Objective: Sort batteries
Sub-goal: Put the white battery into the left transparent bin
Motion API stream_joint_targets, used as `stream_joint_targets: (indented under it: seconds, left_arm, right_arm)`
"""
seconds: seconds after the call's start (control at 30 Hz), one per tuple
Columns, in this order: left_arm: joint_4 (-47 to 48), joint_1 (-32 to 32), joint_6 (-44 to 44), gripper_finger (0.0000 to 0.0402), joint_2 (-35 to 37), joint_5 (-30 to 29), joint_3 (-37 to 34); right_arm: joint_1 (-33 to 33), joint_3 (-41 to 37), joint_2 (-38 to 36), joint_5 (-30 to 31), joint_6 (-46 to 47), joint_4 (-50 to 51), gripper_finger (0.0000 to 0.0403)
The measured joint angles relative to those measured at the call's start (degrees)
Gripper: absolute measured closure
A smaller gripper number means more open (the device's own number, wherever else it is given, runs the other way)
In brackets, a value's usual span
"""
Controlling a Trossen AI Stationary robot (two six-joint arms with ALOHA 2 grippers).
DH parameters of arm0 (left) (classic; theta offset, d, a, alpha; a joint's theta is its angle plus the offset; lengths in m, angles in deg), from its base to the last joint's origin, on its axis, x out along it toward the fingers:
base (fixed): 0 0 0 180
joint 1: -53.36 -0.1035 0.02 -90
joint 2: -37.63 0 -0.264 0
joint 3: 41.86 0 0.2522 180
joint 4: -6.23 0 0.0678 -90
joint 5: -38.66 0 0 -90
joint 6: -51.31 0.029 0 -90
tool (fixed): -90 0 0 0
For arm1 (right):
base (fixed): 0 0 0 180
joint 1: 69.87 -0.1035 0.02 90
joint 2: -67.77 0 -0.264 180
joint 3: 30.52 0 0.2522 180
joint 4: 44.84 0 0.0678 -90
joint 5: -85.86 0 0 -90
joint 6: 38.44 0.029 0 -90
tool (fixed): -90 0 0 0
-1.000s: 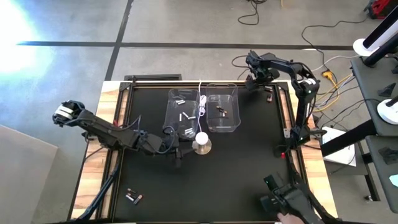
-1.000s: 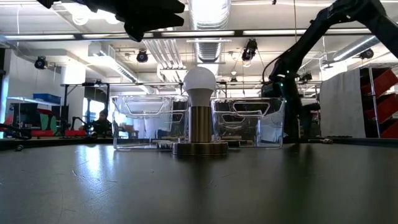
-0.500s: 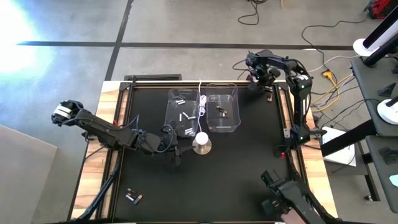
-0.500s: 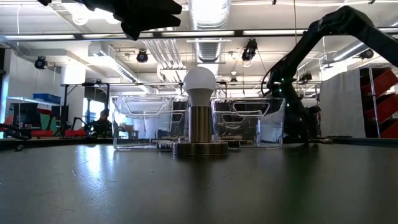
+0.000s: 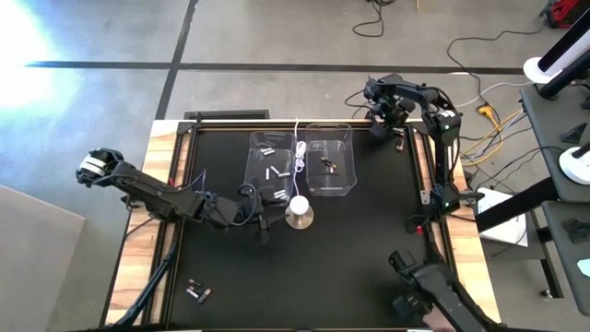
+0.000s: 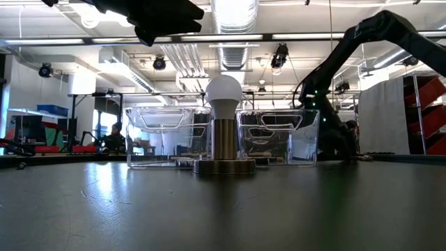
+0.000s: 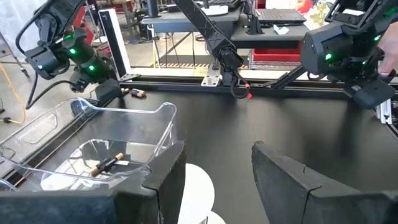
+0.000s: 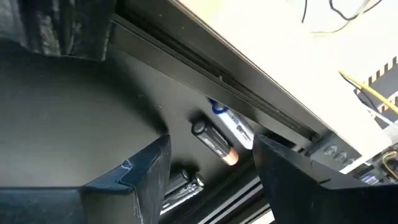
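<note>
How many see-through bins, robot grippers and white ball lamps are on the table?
Clear bins: 2, the left bin and the right bin
Robot grippers: 2, the left gripper and the right gripper
White ball lamp: 1
Total: 5

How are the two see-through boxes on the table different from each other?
The left bin holds silvery-white batteries, several of them; the right bin holds dark batteries, only a few. The left bin has the white cable running along its side and the white ball lamp by its near corner; the right bin sits on the cable's other side. Both are clear plastic, upright, open-topped and alike in size.
</note>
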Motion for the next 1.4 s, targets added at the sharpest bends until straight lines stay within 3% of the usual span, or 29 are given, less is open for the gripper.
stream_joint_targets:
  seconds: [0.27,0.5,1.13,1.4]
  left_arm:
    - [0.1,0.4,-0.2,0.0239,0.1,0.0,0.0]
    - [-0.1,0.4,-0.2,0.0239,0.1,0.0,0.0]
    - [-0.1,0.4,0.1,0.0239,0.1,-0.1,0.0]
    - [0.0,0.4,0.2,0.0239,0.1,-0.1,0.0]
  right_arm:
    - [0.0,0.3,1.6,0.6,-5.6,-1.3,0.0184]
    - [0.1,0.3,1.6,-4.9,-8.6,-0.5,0.0194]
    - [-1.0,0.0,1.0,-11.1,-7.0,3.2,0.0257]
    - [-1.0,0.0,0.9,-11.1,-7.4,3.2,0.0276]
